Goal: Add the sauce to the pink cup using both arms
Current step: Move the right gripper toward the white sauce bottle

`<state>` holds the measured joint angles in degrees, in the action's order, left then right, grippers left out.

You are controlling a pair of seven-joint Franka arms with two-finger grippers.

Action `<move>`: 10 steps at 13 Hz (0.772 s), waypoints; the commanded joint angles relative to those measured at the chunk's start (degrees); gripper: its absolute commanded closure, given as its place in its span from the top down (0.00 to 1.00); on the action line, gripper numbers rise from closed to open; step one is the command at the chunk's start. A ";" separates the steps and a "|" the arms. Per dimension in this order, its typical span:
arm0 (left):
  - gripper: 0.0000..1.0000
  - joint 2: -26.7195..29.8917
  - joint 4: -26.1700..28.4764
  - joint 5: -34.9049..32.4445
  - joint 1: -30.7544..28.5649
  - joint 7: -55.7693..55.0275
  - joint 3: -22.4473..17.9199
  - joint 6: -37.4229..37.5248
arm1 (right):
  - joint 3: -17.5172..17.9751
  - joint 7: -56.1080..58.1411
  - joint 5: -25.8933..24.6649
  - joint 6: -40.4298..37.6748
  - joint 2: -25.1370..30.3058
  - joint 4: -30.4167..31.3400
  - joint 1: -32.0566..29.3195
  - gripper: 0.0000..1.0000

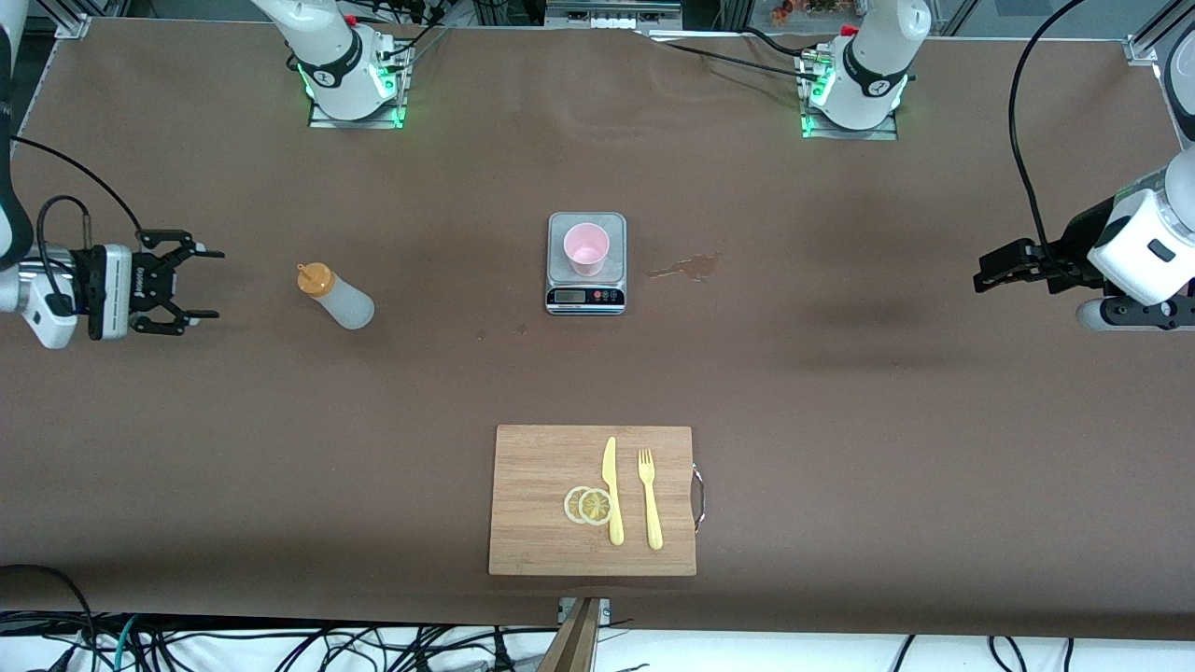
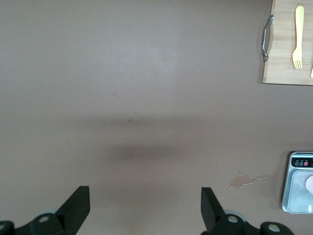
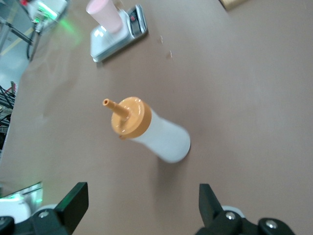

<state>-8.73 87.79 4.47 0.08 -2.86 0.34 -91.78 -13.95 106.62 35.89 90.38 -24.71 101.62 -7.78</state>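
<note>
The sauce is a whitish squeeze bottle (image 1: 338,299) with an orange nozzle cap, standing on the brown table toward the right arm's end. In the right wrist view the bottle (image 3: 155,133) sits ahead of the fingers, untouched. My right gripper (image 1: 203,285) (image 3: 143,192) hangs open and empty over the table's end, apart from the bottle. The pink cup (image 1: 586,248) (image 3: 104,13) stands on a steel kitchen scale (image 1: 585,294) at mid-table. My left gripper (image 1: 982,276) (image 2: 145,196) is open and empty over bare table at the left arm's end.
A wooden cutting board (image 1: 541,523) lies nearer the front camera than the scale, carrying a yellow knife (image 1: 611,490), a yellow fork (image 1: 649,499) and two lemon slices (image 1: 588,505). A small wet stain (image 1: 688,268) marks the table beside the scale.
</note>
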 commanded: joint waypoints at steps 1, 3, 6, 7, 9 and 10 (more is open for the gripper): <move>1.00 -0.67 -1.66 -1.30 -0.34 1.36 0.63 1.17 | 0.24 12.52 5.76 -1.78 -4.98 -0.20 -2.76 1.00; 1.00 -0.85 -1.66 -1.31 -0.16 1.36 0.63 1.25 | 0.33 19.46 10.58 -3.71 -7.63 -0.20 -3.21 1.00; 1.00 -0.85 -1.66 -1.39 -0.51 1.45 0.54 1.52 | 0.33 31.50 18.04 -7.40 -13.76 0.07 -4.17 0.99; 1.00 -0.85 -1.74 -1.39 -0.52 1.45 0.54 1.69 | 0.41 34.24 19.38 -8.11 -15.27 0.07 -4.00 0.99; 1.00 -0.85 -1.74 -1.39 -0.43 1.45 0.54 1.69 | 1.11 36.80 20.44 -10.65 -16.42 0.07 -3.56 0.99; 1.00 -0.94 -1.74 -1.39 -0.43 1.45 0.45 1.69 | 1.38 38.29 20.45 -12.32 -16.43 0.07 -3.39 0.99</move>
<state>-8.85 87.78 4.40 0.01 -2.82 0.56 -91.47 -13.44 142.27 55.17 81.11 -41.21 102.12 -10.91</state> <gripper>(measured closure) 0.000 0.009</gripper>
